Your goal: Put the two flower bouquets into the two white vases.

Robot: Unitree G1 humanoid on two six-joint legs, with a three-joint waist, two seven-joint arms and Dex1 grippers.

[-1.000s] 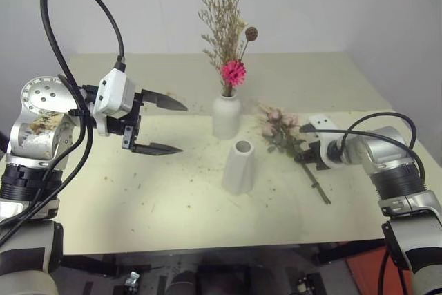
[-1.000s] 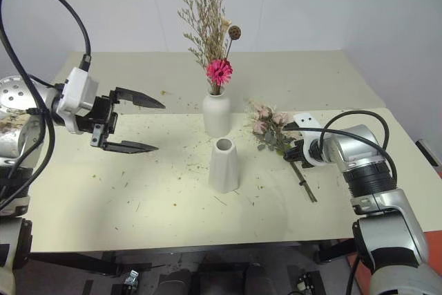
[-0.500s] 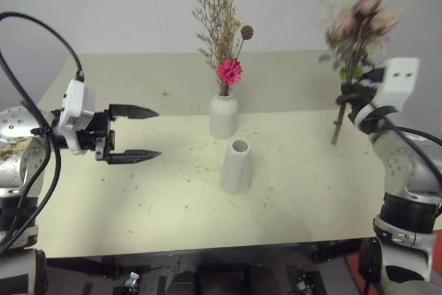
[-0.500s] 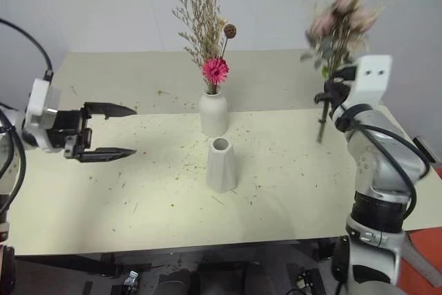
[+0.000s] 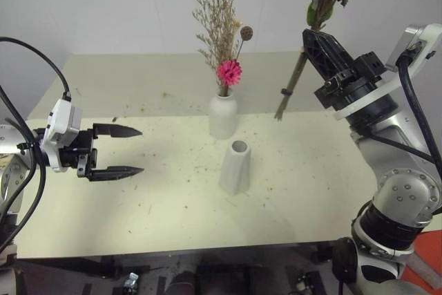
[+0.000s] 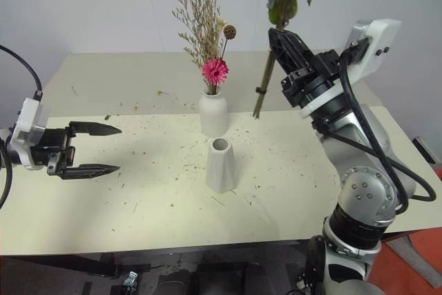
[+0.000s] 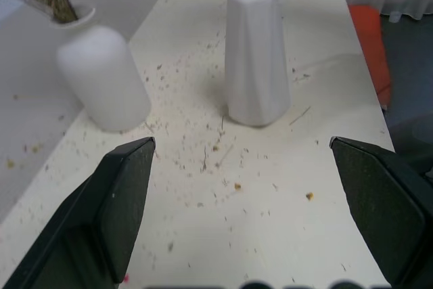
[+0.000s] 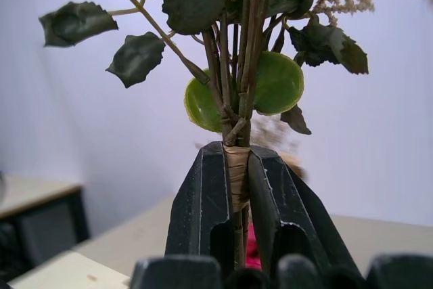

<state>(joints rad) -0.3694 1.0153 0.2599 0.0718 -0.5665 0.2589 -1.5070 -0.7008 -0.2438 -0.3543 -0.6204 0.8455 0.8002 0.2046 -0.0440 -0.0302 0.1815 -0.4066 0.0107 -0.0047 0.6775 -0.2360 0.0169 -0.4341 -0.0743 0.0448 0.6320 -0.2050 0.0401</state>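
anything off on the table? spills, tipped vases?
Dried bits and crumbs are scattered over the table, thickest around the cone vase. Both vases stand upright; the bottle vase already holds the grass bunch. Nothing looks damaged.

left gripper (image 5: pixel 128 150): showing two black tapering fingers on a black base, behind it a white boxy wrist housing.
right gripper (image 5: pixel 314 39): showing black fingers, broad at the base, narrowing to the tips.
left arm (image 5: pixel 14 150): wearing silver-grey metal segments; a black cable is looping above it to the wrist housing.
right arm (image 5: pixel 404 198): showing rounded silver-grey joints with black ribbed bands between them; black cables are running alongside it.
right wrist housing (image 5: pixel 418 43): showing white, with two small dark dots.
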